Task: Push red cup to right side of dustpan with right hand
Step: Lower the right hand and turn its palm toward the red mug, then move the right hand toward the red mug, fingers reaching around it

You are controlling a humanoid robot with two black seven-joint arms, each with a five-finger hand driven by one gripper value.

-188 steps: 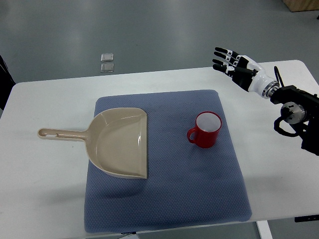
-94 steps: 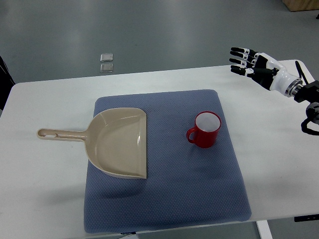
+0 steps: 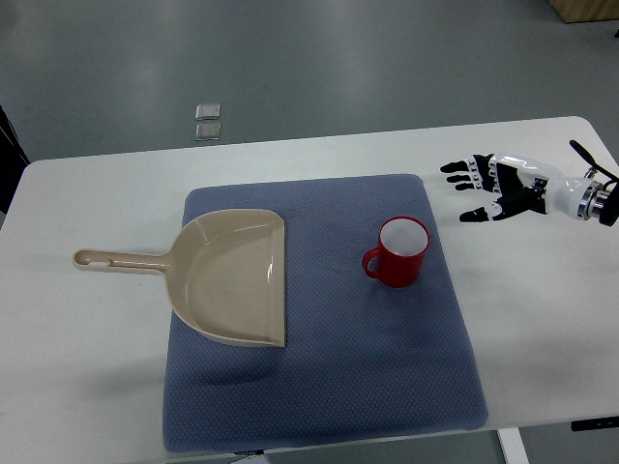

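A red cup (image 3: 398, 252) with a white inside stands upright on the blue mat (image 3: 319, 387), its handle pointing left. The beige dustpan (image 3: 230, 275) lies on the mat's left part, its long handle reaching left over the white table. The cup sits to the right of the dustpan, a clear gap between them. My right hand (image 3: 481, 188) comes in from the right edge and hovers over the table, up and to the right of the cup, fingers spread and pointing left, holding nothing. No left arm shows.
The white table (image 3: 87, 367) extends around the mat, with its far edge at the top and its near edge at the bottom. Two small square plates (image 3: 208, 121) lie on the grey floor beyond the table.
My right hand has pulled back toward the right edge, dropped lower in the picture and turned so the fingers point left. The cup and dustpan have not moved.
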